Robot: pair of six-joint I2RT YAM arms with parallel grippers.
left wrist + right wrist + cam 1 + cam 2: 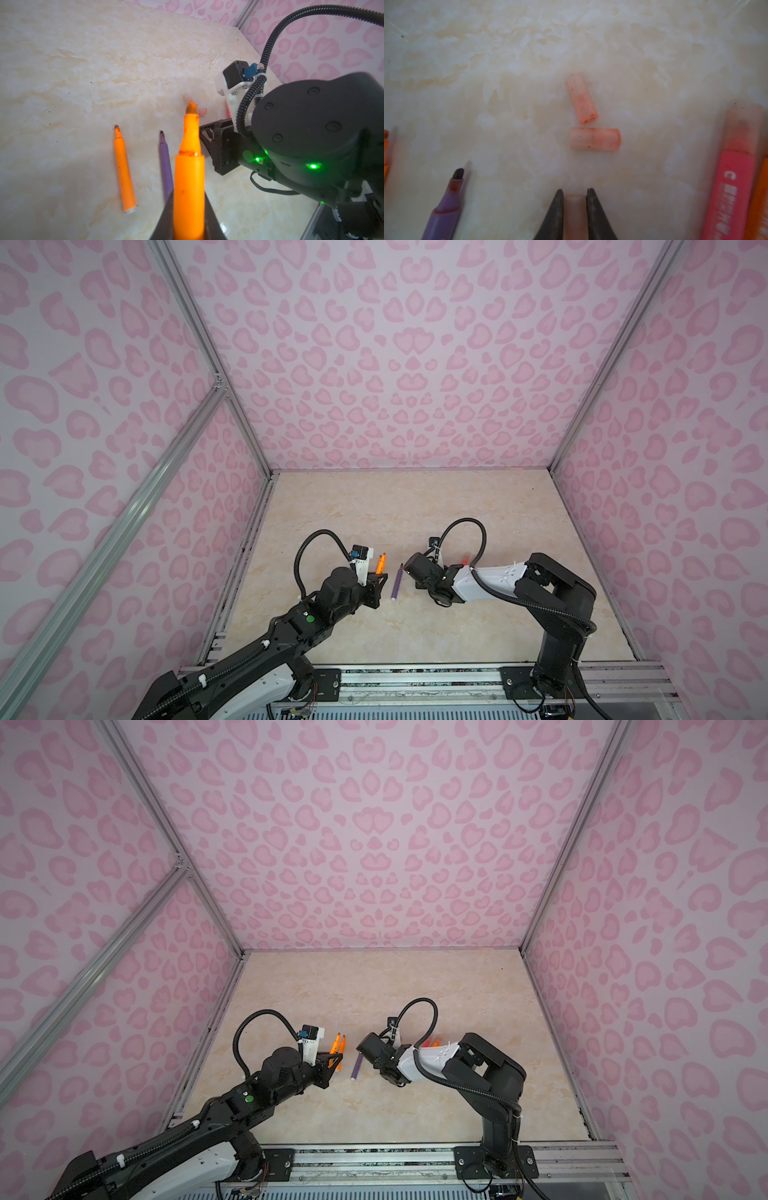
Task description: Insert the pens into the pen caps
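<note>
Marbled beige tabletop (415,510) with purple pen (396,581), orange pen (124,170), 2 loose caps (595,138), capped pink pen (735,176)

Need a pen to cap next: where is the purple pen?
The purple pen lies flat on the table near the middle in both top views, just right of the loose orange pen.

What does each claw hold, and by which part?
Left claw: an orange pen, gripped on its barrel, tip free. Right claw: a pen cap, pinched across its sides.
</note>
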